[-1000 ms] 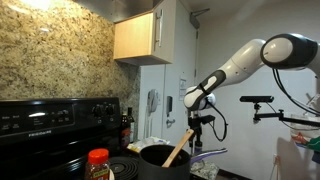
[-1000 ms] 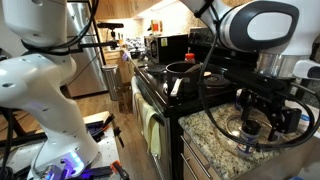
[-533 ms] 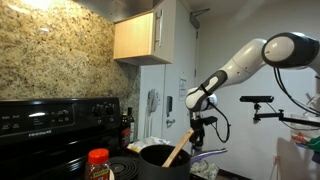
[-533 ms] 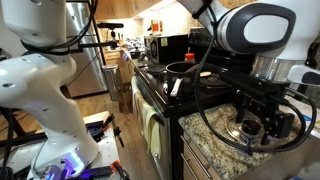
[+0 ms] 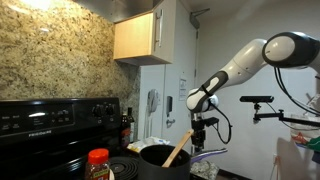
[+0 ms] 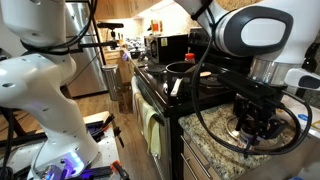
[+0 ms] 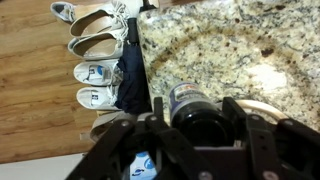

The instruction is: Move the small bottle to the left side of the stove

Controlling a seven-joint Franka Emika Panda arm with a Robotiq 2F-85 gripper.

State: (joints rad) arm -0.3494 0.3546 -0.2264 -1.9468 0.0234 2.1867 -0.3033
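The small bottle (image 5: 98, 163), a clear jar with a red cap, stands at the front of the black stove (image 5: 50, 115) in an exterior view, far from the arm. My gripper (image 7: 195, 100) hangs over the granite counter (image 7: 230, 40) beside the stove (image 6: 170, 75). It straddles a different jar (image 7: 188, 97), dark-lidded with a blue and white label. The fingers (image 7: 160, 102) stand close against both sides of that jar; whether they touch it is not clear. In both exterior views the gripper (image 6: 250, 125) points straight down (image 5: 198, 125).
A dark pot (image 5: 160, 155) with a wooden spoon (image 5: 180, 148) sits on the stove between the red-capped jar and the arm. Taller dark bottles (image 5: 126, 125) stand by the back panel. Several shoes (image 7: 95, 45) lie on the wood floor below the counter edge.
The fingers have narrowed around the dark-lidded jar. The arm has hardly moved, and the red-capped jar has stayed put.
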